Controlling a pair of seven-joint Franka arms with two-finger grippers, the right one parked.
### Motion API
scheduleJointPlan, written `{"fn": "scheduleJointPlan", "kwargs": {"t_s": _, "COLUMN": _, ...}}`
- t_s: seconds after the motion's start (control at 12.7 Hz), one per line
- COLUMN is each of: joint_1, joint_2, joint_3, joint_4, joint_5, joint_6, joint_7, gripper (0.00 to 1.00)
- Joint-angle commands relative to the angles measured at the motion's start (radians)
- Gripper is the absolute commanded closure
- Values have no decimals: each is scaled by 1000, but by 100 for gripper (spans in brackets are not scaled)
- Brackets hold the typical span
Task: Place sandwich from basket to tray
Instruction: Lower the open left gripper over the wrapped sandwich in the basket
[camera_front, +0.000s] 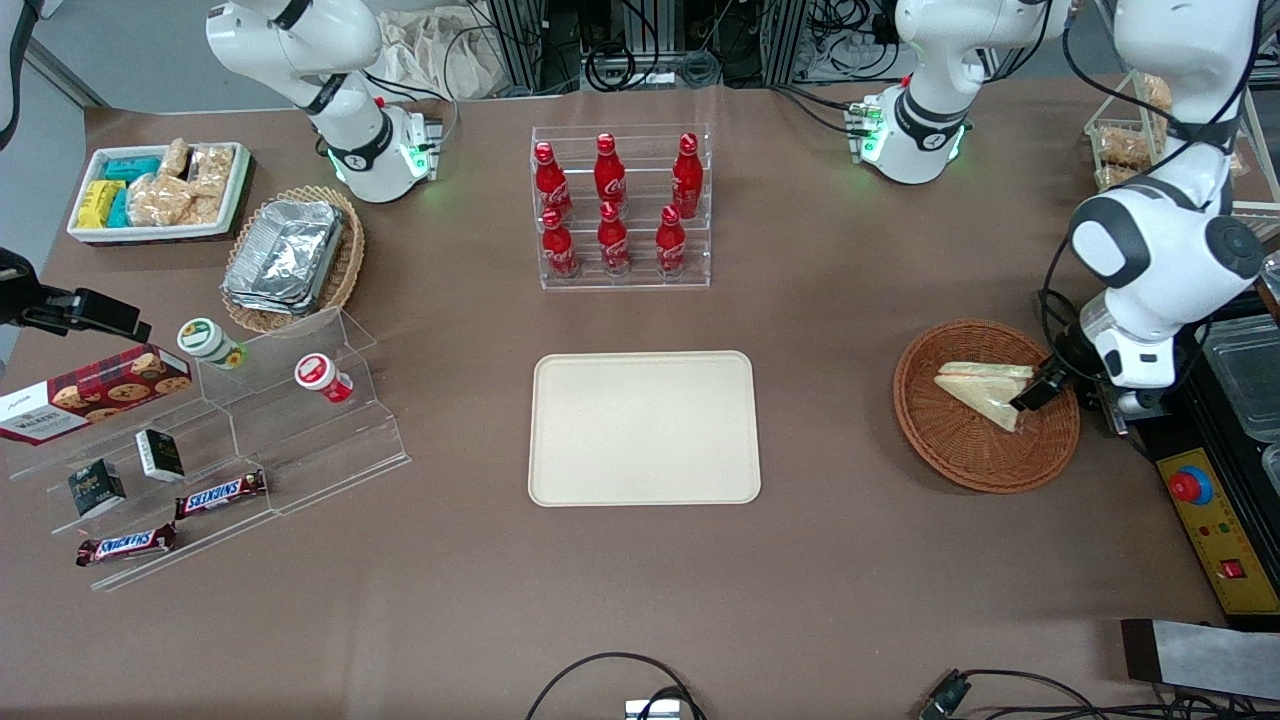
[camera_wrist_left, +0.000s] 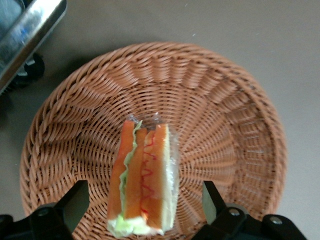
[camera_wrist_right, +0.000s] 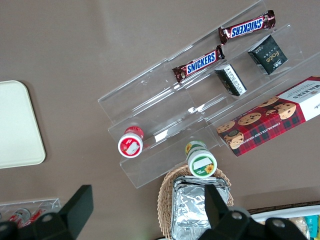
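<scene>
Brown tabletop (camera_front: 820, 330) fills the front view, cluttered at the parked arm's end, sparser toward the working arm's. Cream tray (camera_front: 644, 428) sits mid-frame, flat, nothing on it. Acrylic rack of red cola bottles (camera_front: 620, 205) stands farther from the camera than the tray, upper centre of frame. Reddish-brown wicker basket (camera_front: 985, 405) lies at right of frame, toward the working arm's end, well apart from the tray. Wrapped sandwich (camera_front: 985, 390) lies in the basket, wedge on its side, bread pale with orange, red and green layers showing in the wrist view (camera_wrist_left: 145, 182). Gripper (camera_front: 1035, 390) is low over the basket at the sandwich's end nearest the arm; in the wrist view (camera_wrist_left: 145, 210) its fingers (camera_wrist_left: 67, 207) are spread wide, one on each side of the sandwich with clear gaps, not touching it and holding nothing. Basket weave (camera_wrist_left: 215, 100) shows all round the sandwich. Left of frame: foil containers (camera_front: 285, 255), Snickers bars (camera_front: 220, 493).
</scene>
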Motion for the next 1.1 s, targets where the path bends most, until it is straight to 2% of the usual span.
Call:
{"fn": "scheduleJointPlan", "kwargs": {"t_s": 0.0, "joint_1": -11, "joint_2": 9, "joint_3": -8, "joint_4": -37, "joint_5": -22, "joint_6": 58, "joint_7": -14, "gripper": 0}}
{"fn": "scheduleJointPlan", "kwargs": {"t_s": 0.31, "joint_1": -11, "joint_2": 29, "joint_3": -46, "joint_4": -59, "joint_5": -76, "joint_6": 127, "joint_7": -14, "gripper": 0}}
{"fn": "scheduleJointPlan", "kwargs": {"t_s": 0.55, "joint_1": -11, "joint_2": 35, "joint_3": -50, "joint_4": -60, "joint_5": -76, "joint_6": 132, "joint_7": -12, "gripper": 3}}
{"fn": "scheduleJointPlan", "kwargs": {"t_s": 0.63, "joint_1": -11, "joint_2": 35, "joint_3": -50, "joint_4": -60, "joint_5": -76, "joint_6": 132, "joint_7": -12, "gripper": 17}}
{"fn": "scheduleJointPlan", "kwargs": {"t_s": 0.79, "joint_1": -11, "joint_2": 35, "joint_3": -50, "joint_4": -60, "joint_5": -76, "joint_6": 132, "joint_7": -6, "gripper": 55}}
{"fn": "scheduleJointPlan", "kwargs": {"t_s": 0.87, "joint_1": -12, "joint_2": 35, "joint_3": -50, "joint_4": -60, "joint_5": -76, "joint_6": 130, "joint_7": -2, "gripper": 70}}
{"fn": "scheduleJointPlan", "kwargs": {"t_s": 0.94, "joint_1": -11, "joint_2": 35, "joint_3": -50, "joint_4": -60, "joint_5": -76, "joint_6": 130, "joint_7": 3, "gripper": 82}}
{"fn": "scheduleJointPlan", "kwargs": {"t_s": 1.02, "joint_1": -12, "joint_2": 35, "joint_3": -50, "joint_4": -60, "joint_5": -76, "joint_6": 129, "joint_7": 4, "gripper": 85}}
